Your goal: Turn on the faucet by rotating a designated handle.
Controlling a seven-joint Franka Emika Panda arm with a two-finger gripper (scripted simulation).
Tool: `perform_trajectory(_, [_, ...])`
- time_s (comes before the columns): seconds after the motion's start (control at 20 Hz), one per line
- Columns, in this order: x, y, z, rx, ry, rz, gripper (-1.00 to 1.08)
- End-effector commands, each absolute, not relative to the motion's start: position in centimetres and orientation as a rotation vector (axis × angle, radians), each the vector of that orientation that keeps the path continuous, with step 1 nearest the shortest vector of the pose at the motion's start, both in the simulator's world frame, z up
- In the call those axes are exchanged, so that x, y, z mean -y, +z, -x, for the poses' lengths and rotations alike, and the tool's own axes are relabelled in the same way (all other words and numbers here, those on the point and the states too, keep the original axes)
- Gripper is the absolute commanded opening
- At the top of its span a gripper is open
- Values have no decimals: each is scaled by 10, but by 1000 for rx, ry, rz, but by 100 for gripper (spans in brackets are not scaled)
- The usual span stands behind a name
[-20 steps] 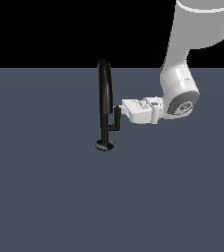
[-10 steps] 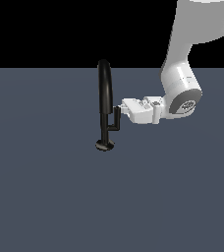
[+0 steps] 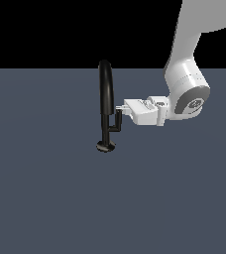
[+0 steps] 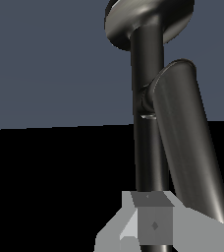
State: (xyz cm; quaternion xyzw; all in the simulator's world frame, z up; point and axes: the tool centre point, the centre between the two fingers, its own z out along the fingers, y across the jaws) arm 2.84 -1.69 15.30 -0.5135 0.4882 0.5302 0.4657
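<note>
Reaching in level from the exterior view's right, the gripper (image 3: 121,110) meets the handle's (image 3: 118,120) upright tip, placed to push it around the faucet (image 3: 105,94). Whether the jaws are spread or pressed together, I cannot tell.

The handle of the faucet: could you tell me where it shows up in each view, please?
Exterior view: the handle branches off the stem toward the exterior view's right, touching the gripper tip.
Wrist view: the handle is the thick slanted bar beside the stem.
Shared landmark: the faucet's base disc.
</note>
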Motion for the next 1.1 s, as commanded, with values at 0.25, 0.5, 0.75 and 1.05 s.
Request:
perform_trajectory(0.25, [18,160,-17,-1195,1301,1263,-100])
perform_trajectory(0.5, [20,153,1,-1195,1303,1262,-100])
perform_trajectory(0.75, [22,146,19,-1195,1306,1261,-100])
perform_trajectory(1.05, [23,139,38,-1195,1309,1261,-100])
